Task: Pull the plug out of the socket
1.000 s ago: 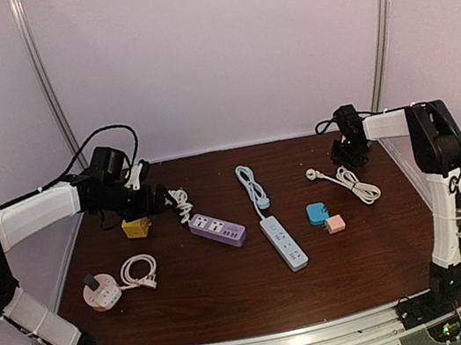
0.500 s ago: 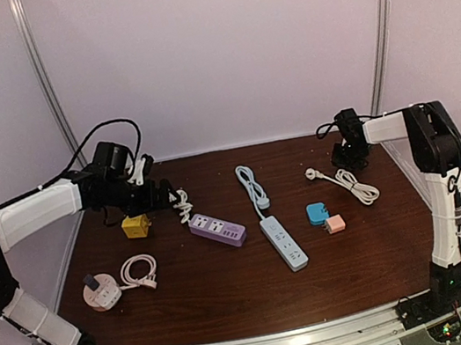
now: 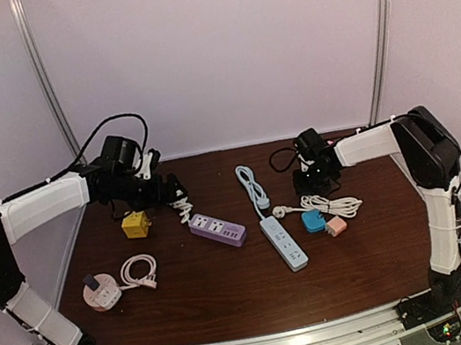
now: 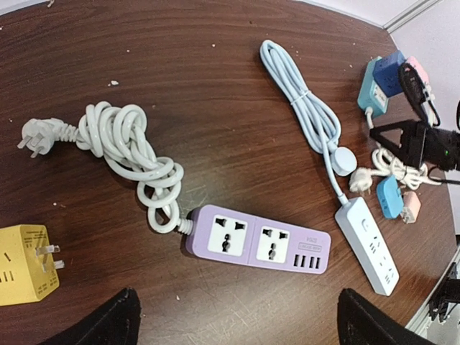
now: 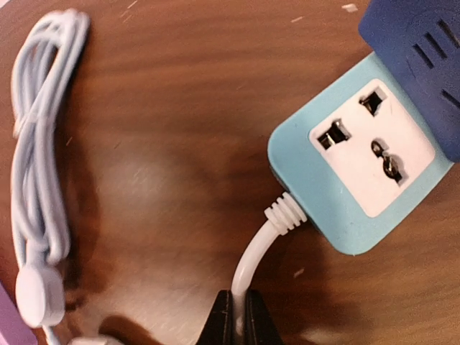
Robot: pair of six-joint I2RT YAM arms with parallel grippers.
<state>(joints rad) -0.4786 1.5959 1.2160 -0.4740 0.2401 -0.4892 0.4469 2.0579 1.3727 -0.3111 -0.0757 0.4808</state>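
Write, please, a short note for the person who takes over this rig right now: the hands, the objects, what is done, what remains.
The left hand is open and empty, above the purple power strip.
The right hand is shut on the white cable, close to where it leaves the teal socket.
The dark blue plug sits in the teal socket.
Done: only the cable grip; the plug is not yet out.
Remaining: probably steady the socket with one hand, then pull the plug off with the other.

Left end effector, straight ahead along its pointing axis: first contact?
Probably the purple power strip, centred just ahead of the open left end effector. Nothing sits between them in the wrist view, though depth is unclear.
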